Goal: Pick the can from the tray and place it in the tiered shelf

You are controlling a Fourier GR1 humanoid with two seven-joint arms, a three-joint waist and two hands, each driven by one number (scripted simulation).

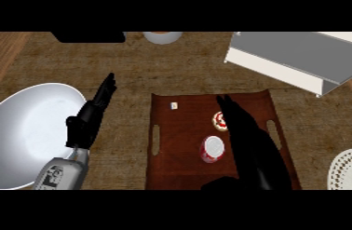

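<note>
- the right hand point(237, 119) lies over the brown rectangular tray point(180, 154), black fingers straight and together, holding nothing.
- its fingers run just beside the red and white round can point(213, 149), which stands on the tray to the hand's left; whether they touch it i cannot tell.
- a small red and white round thing point(219, 121) sits on the tray near the fingertips, partly hidden by them.
- a tiny pale piece point(173, 105) lies near the tray's far edge.
- the left hand point(91, 115) rests with straight, relaxed fingers on the woven brown tabletop point(172, 66), between the tray and a large white bowl point(31, 131).
- the grey tiered shelf point(292, 57) stands at the far right, well apart from the can.
- a white perforated plate point(341, 171) shows at the right edge.
</note>
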